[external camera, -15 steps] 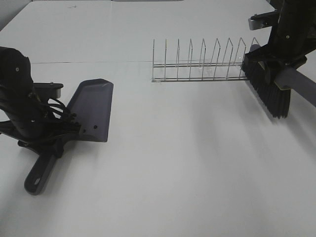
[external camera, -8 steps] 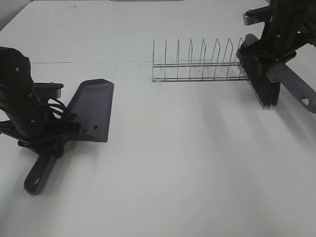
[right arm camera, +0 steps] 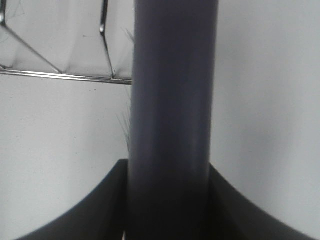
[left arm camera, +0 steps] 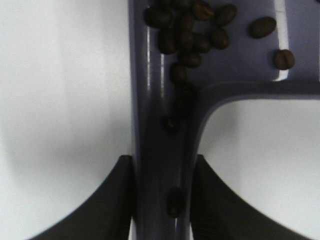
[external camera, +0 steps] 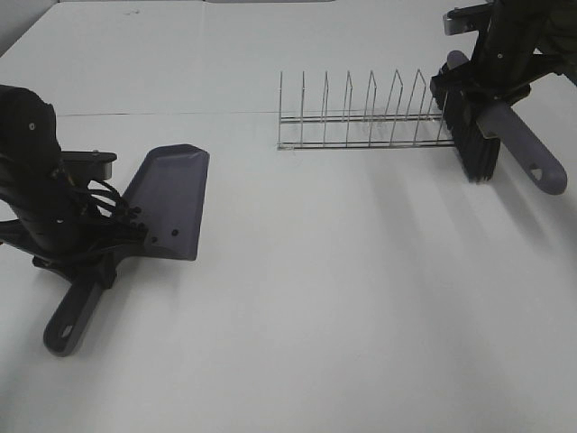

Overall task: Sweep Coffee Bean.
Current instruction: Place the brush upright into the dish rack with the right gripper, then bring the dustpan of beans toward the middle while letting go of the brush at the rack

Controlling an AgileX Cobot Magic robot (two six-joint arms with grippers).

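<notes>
The grey dustpan point(external camera: 171, 200) lies on the white table at the left, its handle point(external camera: 72, 316) pointing toward the front. My left gripper point(external camera: 95, 257) is shut on the handle; in the left wrist view its fingers point(left arm camera: 112, 200) clamp the handle point(left arm camera: 160, 150). Several dark coffee beans point(left arm camera: 190, 35) lie in the pan and along the handle groove. At the far right my right gripper point(external camera: 491, 86) is shut on the grey brush handle point(external camera: 523, 149), which also shows in the right wrist view point(right arm camera: 172, 100). The black bristles point(external camera: 469, 135) hang by the rack's right end.
A wire dish rack point(external camera: 365, 117) stands at the back, right of centre; its wires show in the right wrist view point(right arm camera: 55, 70). The white table point(external camera: 315, 298) fills the view.
My right gripper has moved the brush back and to the left, closer to the rack's right end, and turned it more upright. The left arm and dustpan have stayed still.
</notes>
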